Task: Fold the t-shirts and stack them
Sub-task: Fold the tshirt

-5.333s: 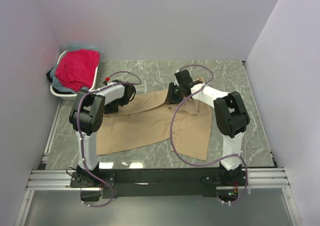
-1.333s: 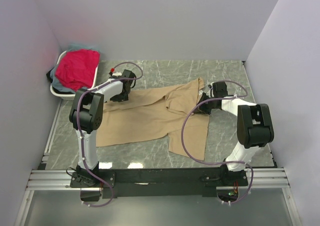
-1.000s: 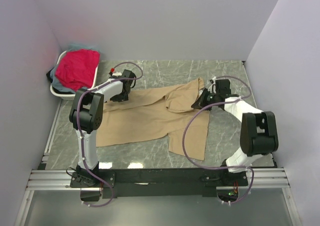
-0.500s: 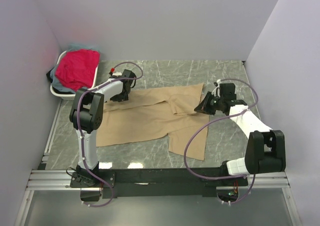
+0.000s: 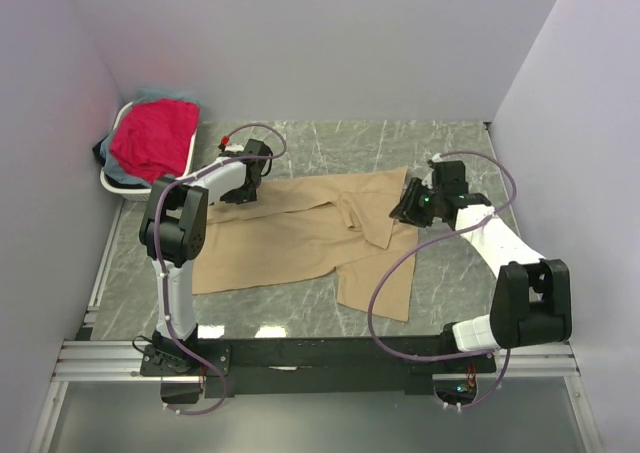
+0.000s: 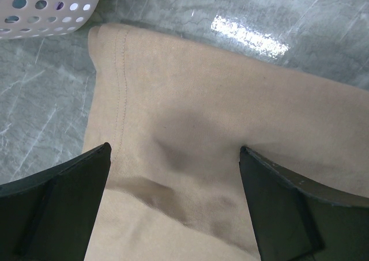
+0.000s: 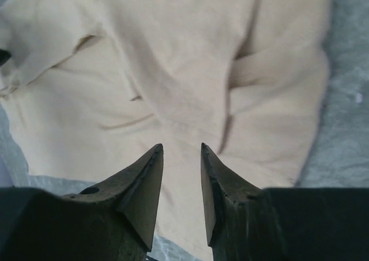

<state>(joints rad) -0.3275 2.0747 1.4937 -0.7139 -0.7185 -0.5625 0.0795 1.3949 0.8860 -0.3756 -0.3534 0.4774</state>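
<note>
Tan t-shirt (image 5: 290,238) spread out, only its far side folded in yet (red t-shirt (image 5: 152,138) sits in the basket (image 6: 40,20)); left gripper (image 6: 174,157) gapes wide, right gripper (image 7: 181,148) slightly parted, empty.

walls (image 5: 300,43) — plain pale lilac; table (image 5: 450,143) — grey marble, glossy
</note>
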